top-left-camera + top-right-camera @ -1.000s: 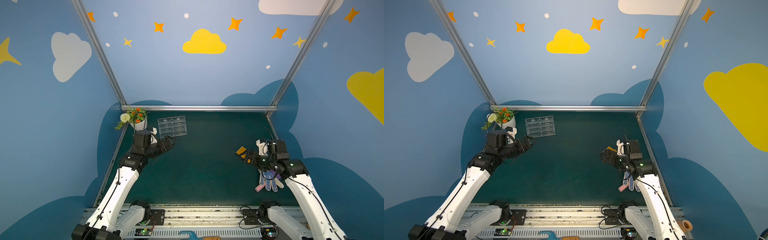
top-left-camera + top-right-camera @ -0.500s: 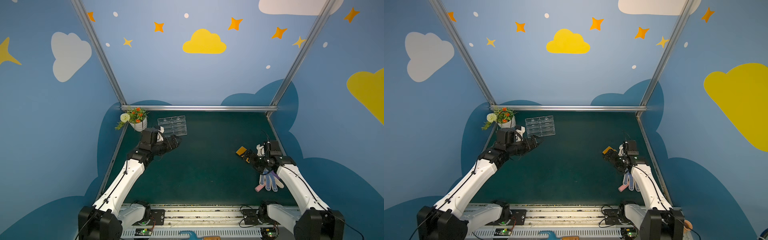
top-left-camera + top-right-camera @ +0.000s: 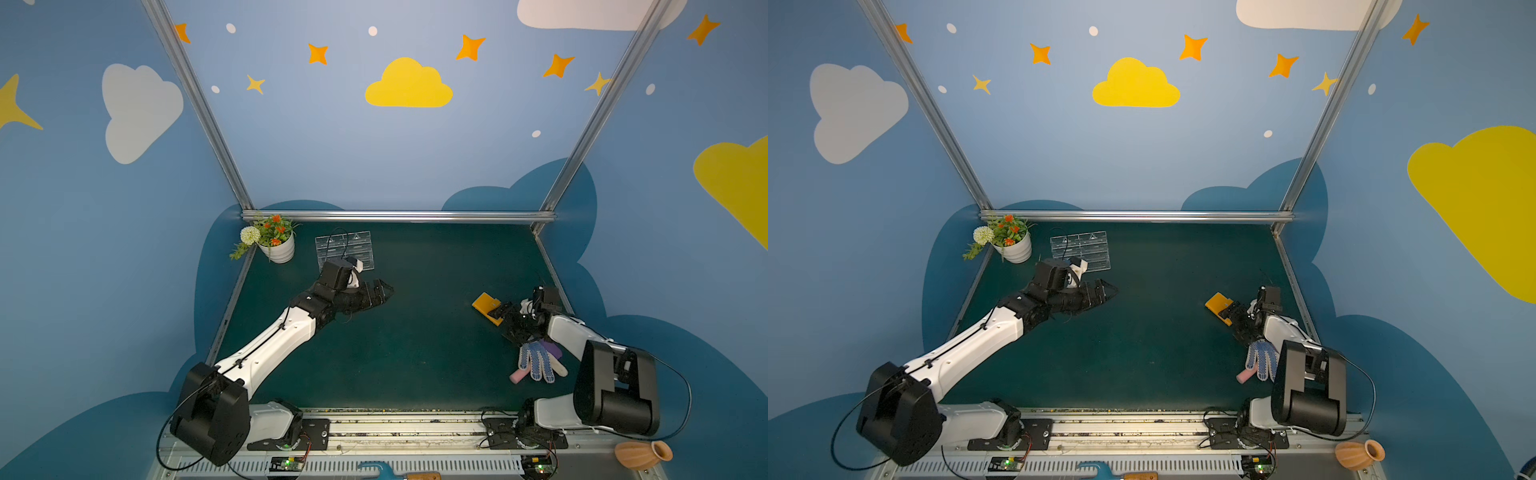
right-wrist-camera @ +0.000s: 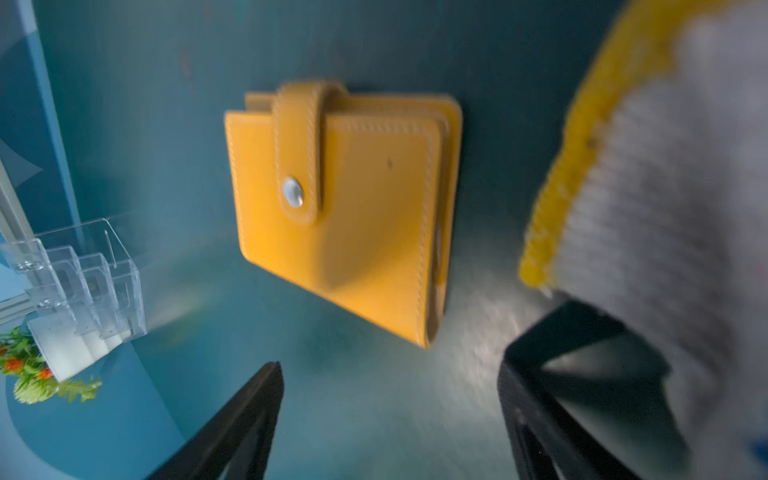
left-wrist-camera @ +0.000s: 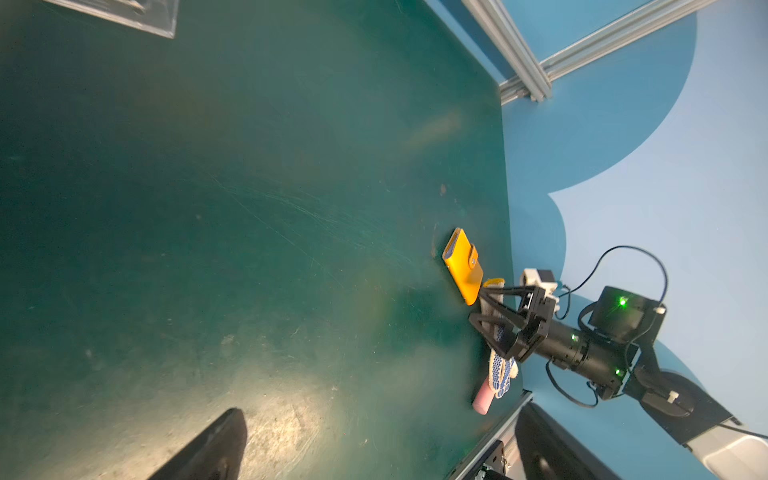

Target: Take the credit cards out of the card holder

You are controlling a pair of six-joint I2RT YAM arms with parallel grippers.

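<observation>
The orange card holder (image 3: 487, 306) is lying flat on the right side of the green counter (image 3: 415, 353), near the side wall. Its strap (image 4: 297, 153) is snapping it shut, so the credit cards are hiding inside and are not showing. The right tool (image 3: 506, 318) is sitting just beside the holder, with its two fingers standing apart and nothing between them. From the right wrist view, the holder (image 4: 340, 208) is lying straight ahead of that tool (image 4: 390, 361), not yet between its fingers. In the left wrist view, the holder (image 5: 463, 266) looks long and thin, and its near end is almost meeting the right tool (image 5: 478, 305); I cannot tell if they are touching. A white glove with blue dots (image 3: 536, 361) is lying right next to that tool. The left tool (image 3: 384, 291) is also standing open and holding nothing, far across the counter. So the right arm is much nearer.
</observation>
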